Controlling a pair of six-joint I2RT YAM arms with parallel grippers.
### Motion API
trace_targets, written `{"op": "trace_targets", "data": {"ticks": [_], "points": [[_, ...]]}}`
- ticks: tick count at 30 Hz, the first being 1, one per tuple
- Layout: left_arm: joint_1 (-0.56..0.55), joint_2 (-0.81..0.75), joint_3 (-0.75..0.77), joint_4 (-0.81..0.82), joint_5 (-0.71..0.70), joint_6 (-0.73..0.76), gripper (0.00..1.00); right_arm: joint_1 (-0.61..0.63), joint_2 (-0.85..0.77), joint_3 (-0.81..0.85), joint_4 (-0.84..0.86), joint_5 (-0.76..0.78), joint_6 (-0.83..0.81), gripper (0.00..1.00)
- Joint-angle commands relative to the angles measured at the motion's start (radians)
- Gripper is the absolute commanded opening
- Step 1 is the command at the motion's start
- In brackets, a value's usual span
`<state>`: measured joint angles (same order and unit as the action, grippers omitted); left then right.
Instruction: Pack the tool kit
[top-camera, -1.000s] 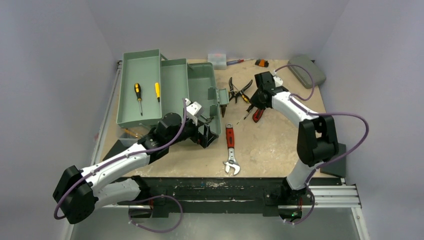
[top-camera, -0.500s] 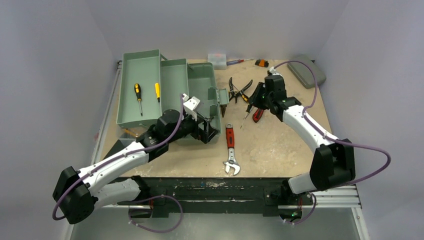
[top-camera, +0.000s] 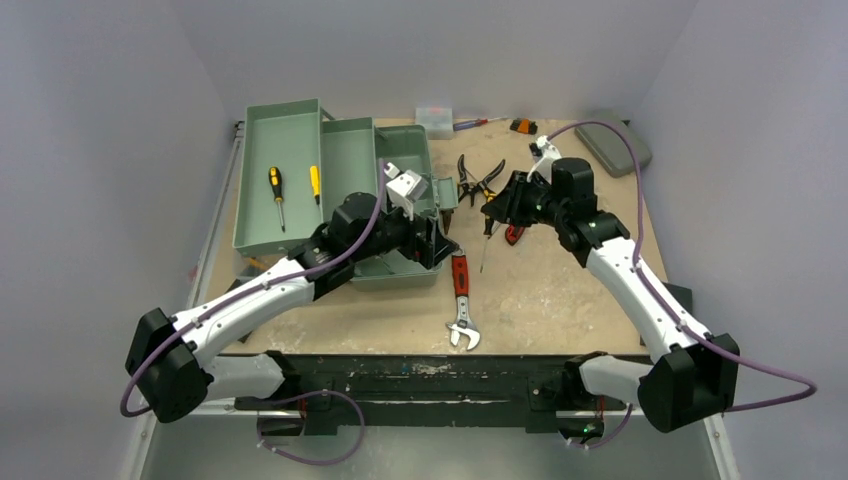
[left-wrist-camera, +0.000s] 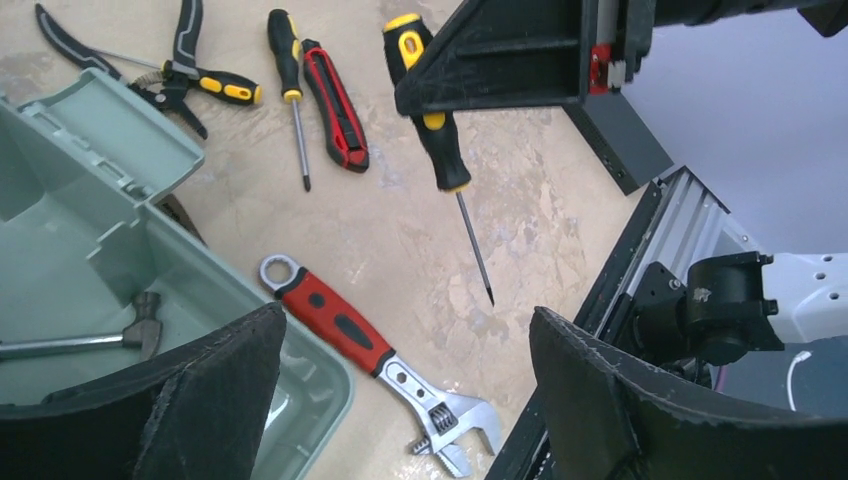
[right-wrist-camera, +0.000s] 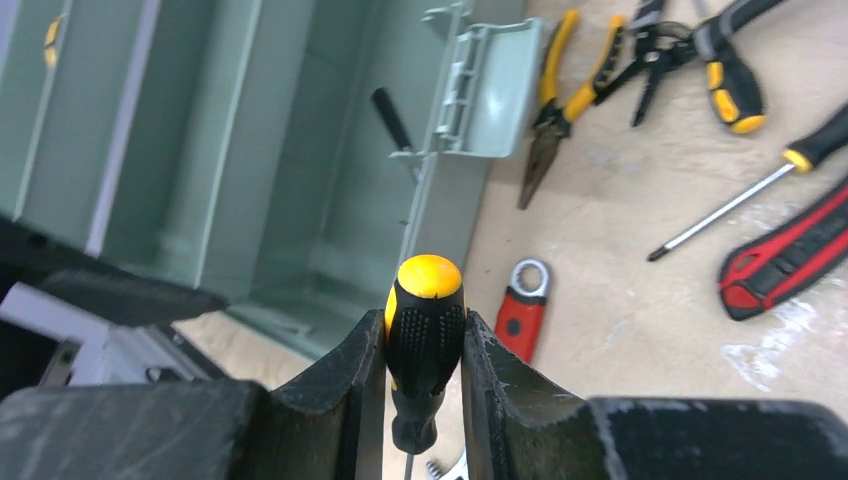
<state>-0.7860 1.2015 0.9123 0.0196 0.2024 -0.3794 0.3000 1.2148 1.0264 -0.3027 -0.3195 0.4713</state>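
Presently, we note the large grey-green plastic toolbox (top-camera: 295, 140) lying open on the left half of the tan tabletop (top-camera: 560, 300), its fold-out trays spread toward the far left corner. The outermost tray holds a small black-and-yellow screwdriver (top-camera: 276, 190) and a short yellow-handled tool (top-camera: 315, 182), side by side and apart. In the left wrist view a steel-shafted hammer (left-wrist-camera: 90, 342) lies in the box's main well.

Right gripper (right-wrist-camera: 425, 330): clenched on the ribbed black handle of a long yellow-capped screwdriver (right-wrist-camera: 425, 300), one finger on each side. From above, this tool hangs just right of the toolbox's right end, shaft slanting down toward the near edge. We cannot tell whether its tip touches the table.

Left gripper (left-wrist-camera: 405, 330): released, jaws spread wide, nothing between them. It hovers over the toolbox's near right corner.

Loose on the table, right of the box:
- red-handled adjustable wrench (top-camera: 461, 290), just beside the box's near right corner, jaw end toward the near edge.
- black-and-yellow pliers (top-camera: 480, 180), farther back.
- red-and-black utility knife (left-wrist-camera: 335, 105), with a second slim screwdriver (left-wrist-camera: 290, 80) close beside it.

A small flat grey case (top-camera: 612, 140) sits at the far right corner.
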Motion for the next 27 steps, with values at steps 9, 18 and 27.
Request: {"op": "trace_targets", "data": {"ticks": [9, 18, 27], "points": [[-0.050, 0.213, 0.196, 0.105, 0.128, -0.125, 0.75, -0.001, -0.095, -0.117, 0.271, -0.343, 0.071, 0.00], [-0.059, 0.289, 0.262, 0.079, 0.121, -0.139, 0.44, -0.001, -0.115, -0.141, 0.345, -0.390, 0.133, 0.00], [-0.058, 0.232, 0.266, -0.013, 0.054, -0.098, 0.00, -0.001, -0.169, -0.141, 0.312, -0.343, 0.106, 0.66]]}}
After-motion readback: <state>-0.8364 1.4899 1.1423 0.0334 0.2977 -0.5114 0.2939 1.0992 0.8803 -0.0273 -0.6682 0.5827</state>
